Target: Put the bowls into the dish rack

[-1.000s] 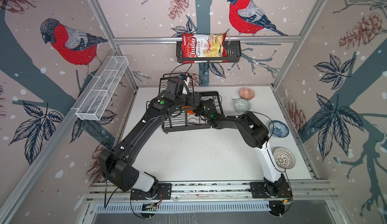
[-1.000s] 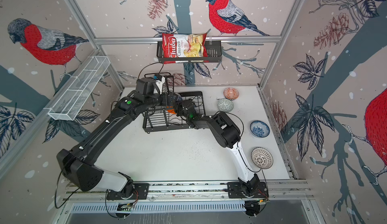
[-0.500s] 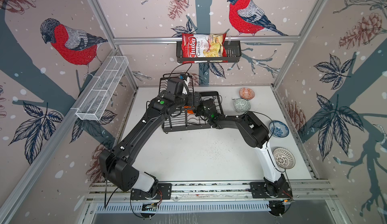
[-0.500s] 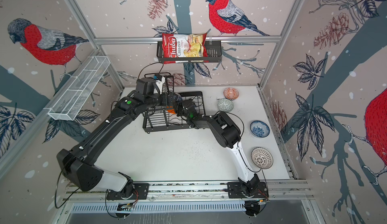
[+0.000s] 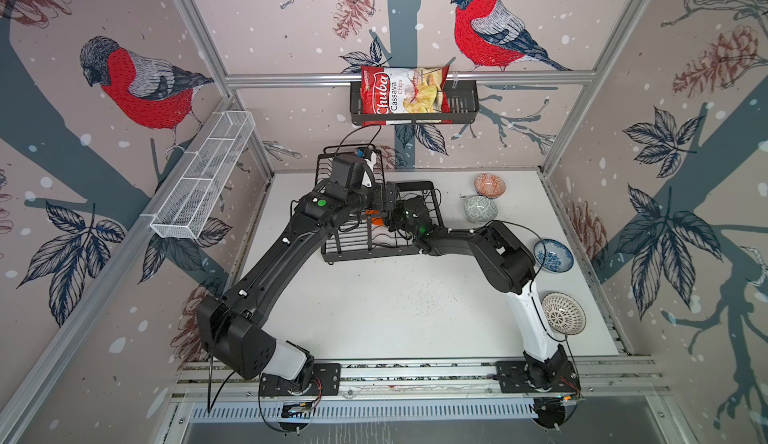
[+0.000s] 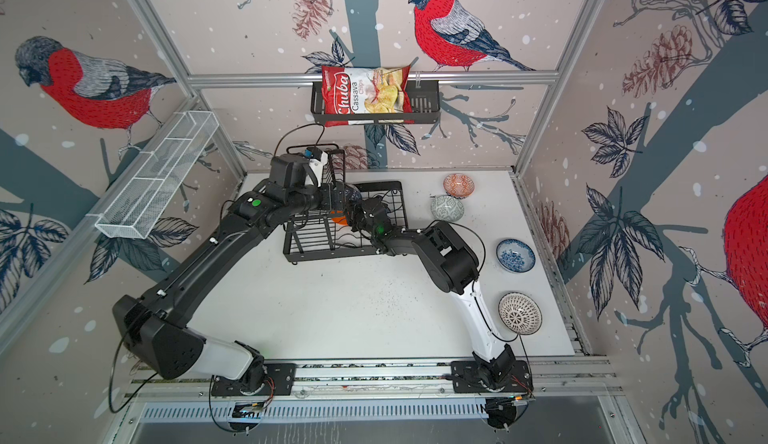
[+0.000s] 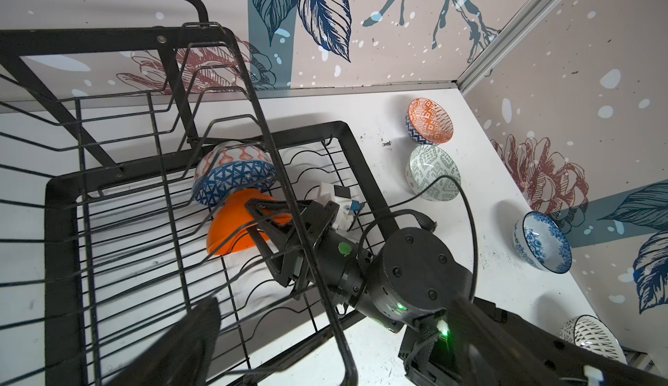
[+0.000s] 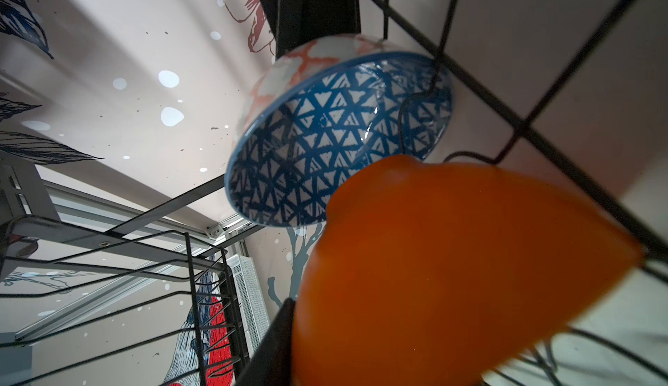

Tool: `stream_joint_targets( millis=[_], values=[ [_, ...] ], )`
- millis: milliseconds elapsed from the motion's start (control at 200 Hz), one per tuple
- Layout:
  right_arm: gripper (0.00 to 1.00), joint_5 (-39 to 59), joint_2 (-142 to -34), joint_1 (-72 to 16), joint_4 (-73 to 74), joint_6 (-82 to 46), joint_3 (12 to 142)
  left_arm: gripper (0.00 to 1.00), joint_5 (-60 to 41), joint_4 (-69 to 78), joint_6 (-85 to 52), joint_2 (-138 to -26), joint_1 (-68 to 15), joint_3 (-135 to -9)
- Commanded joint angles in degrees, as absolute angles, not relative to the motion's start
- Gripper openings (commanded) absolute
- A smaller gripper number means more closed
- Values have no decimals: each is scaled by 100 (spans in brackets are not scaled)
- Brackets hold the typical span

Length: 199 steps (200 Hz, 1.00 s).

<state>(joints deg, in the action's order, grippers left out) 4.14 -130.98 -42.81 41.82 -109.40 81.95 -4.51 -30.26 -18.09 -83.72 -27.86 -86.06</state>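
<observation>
— Start on the left. What is the left claw [image 5: 387, 201] doing?
— It hangs over the dish rack [image 5: 357, 255], which sits toward 12 o'clock on the table [image 5: 374, 317] in both top views. Its jaws are spread wide and hold nothing.

— And inside the rack?
— On the lower tier, the dark-blue geometric bowl [image 7: 231, 182] stands on edge in the wavy wires. The plain orange bowl [image 7: 231, 236] is tilted just beside it and seems to touch it.

— The right claw [image 7: 253, 218]?
— Its jaws straddle the orange bowl's rim, one finger on each side of the wall, a narrow gap apart. I cannot tell whether they pinch it or sit slack.

— Further right?
— Four bowls are on the table. The orange-red patterned bowl [image 5: 490, 185] and the grey-green bowl [image 5: 480, 208] are near 2 o'clock. The blue-flowered bowl [image 5: 553, 256] is at 3 and the lattice bowl [image 5: 563, 313] at 4.
</observation>
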Motion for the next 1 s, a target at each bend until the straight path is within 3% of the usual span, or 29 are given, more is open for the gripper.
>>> stream_joint_targets(
  millis=[0,830,991],
  values=[
    [36,405,-13010,-4271,4125,-10820,8174,98,-516,-2856,-1819,-8385,-2775,-8623],
    [48,356,-12736,-4219,4089,-10612,8016,98,-482,-2866,-1833,-8376,-2777,-8640],
    [54,316,-12613,-4202,3789,-10350,8063,98,-442,-2876,-1839,-8359,-2777,-8642]
  ],
)
